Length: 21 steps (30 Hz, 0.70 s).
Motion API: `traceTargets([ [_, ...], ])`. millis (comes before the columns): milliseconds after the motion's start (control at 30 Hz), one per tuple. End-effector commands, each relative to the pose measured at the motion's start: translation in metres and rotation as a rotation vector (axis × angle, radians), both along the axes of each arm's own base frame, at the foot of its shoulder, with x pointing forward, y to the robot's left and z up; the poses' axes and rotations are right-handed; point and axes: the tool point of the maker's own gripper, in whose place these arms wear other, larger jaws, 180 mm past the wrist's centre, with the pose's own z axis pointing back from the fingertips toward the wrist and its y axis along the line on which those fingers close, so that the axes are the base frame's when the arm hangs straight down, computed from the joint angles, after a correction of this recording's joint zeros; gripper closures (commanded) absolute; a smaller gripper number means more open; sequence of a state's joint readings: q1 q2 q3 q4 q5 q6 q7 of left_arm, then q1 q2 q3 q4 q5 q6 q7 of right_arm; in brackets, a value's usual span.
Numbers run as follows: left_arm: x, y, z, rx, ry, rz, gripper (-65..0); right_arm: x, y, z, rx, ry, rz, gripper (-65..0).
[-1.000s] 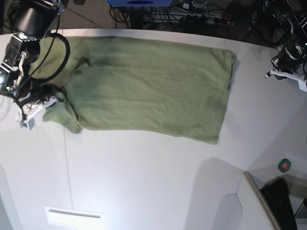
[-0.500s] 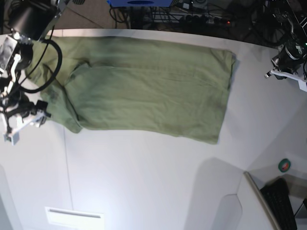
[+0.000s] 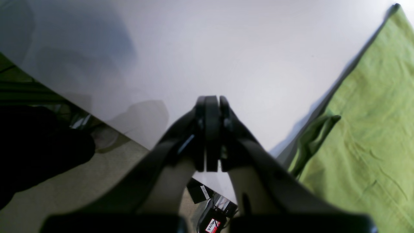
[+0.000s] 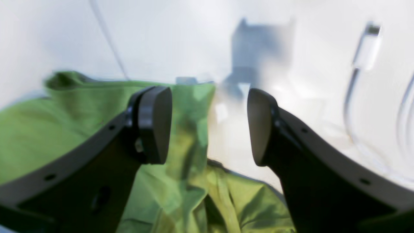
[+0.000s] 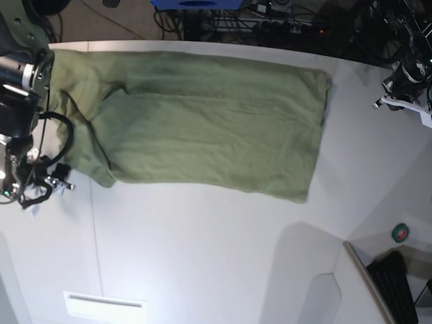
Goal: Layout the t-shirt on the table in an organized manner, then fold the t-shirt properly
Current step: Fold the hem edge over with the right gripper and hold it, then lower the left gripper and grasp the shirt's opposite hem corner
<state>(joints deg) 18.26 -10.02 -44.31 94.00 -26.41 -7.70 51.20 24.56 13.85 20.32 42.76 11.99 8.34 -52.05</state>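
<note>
The t-shirt (image 5: 202, 121) lies free on the table (image 5: 216, 256), since my right gripper (image 4: 208, 126) just opened and lets go, holding nothing.

Dark cable clutter (image 5: 270, 23) behind

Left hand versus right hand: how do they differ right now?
The left hand is shut, pads pressed together with nothing between them; the right hand is open with a clear gap. The left hand sits over bare table, off the shirt's edge; the right hand hangs over a rumpled end of the shirt. Neither holds the shirt.
</note>
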Motion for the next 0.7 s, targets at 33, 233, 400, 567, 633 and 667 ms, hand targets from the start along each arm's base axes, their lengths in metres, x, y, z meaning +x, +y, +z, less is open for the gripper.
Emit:
traceTargets([
  [33,0.0055,0.0082,0.0113,0.034,-0.028,-0.006,0.0,0.0115,-0.0042,0.0086,-0.005,-0.027,-0.006,-35.0],
  [233,0.0049,0.0082,0.011,0.034,-0.027,-0.006,0.0,0.0099,-0.0031,0.0068,-0.001,-0.022,-0.007,-34.7],
  [400,0.0049,0.0082,0.011,0.034,-0.027,-0.006,0.0,0.0098,-0.0036,0.0069,0.001,-0.023,-0.011,-23.0],
  [567,0.0047,0.008,0.0105,0.035,-0.023,-0.008,0.0,0.01,-0.0026,0.0068,0.004,-0.024,-0.012,0.0],
  [633,0.006,0.0073,0.0107,0.038,-0.021,-0.017,0.0,0.0111,-0.003,0.0079,0.002,-0.028,-0.012,0.0],
  [667,0.009,0.0038,0.0097,0.035,-0.019,-0.03,0.0,0.0114,-0.0032,0.0083,0.002,-0.029,-0.012,0.0],
])
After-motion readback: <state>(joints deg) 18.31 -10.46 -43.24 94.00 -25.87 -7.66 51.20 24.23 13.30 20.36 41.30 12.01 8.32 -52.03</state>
